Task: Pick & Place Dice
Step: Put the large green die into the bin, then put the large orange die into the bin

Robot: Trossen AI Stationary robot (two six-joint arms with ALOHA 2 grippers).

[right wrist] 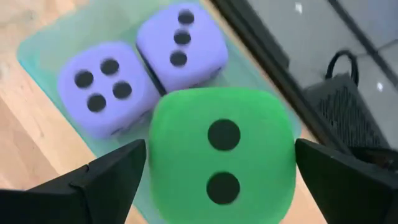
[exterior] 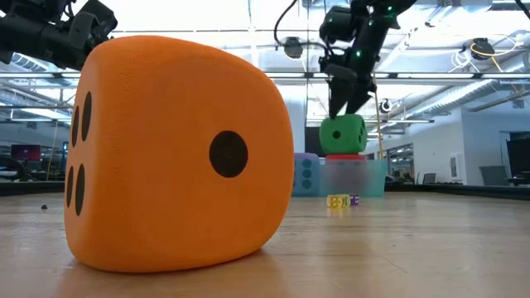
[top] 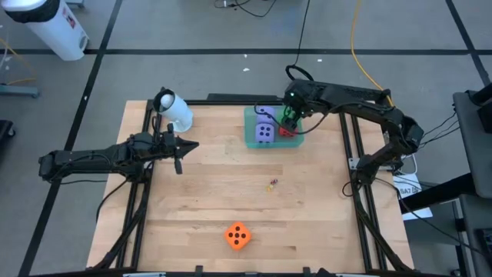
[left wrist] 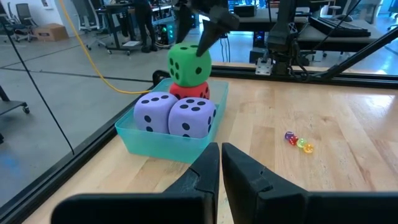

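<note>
Overhead, right tool (right wrist: 217,168) astride green die (right wrist: 221,158) — no legible writing.

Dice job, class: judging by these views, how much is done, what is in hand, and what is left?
Done: both purple-blue dice and the red die sit in the teal tray. In hand: the right gripper stands open around the green die stacked on the red one. Left: the orange die lies alone near the table's front edge; the left gripper waits.

One camera looks straight down on my table (top: 231,192); another sits low; both share the orange die (top: 237,236), close-up there.
</note>
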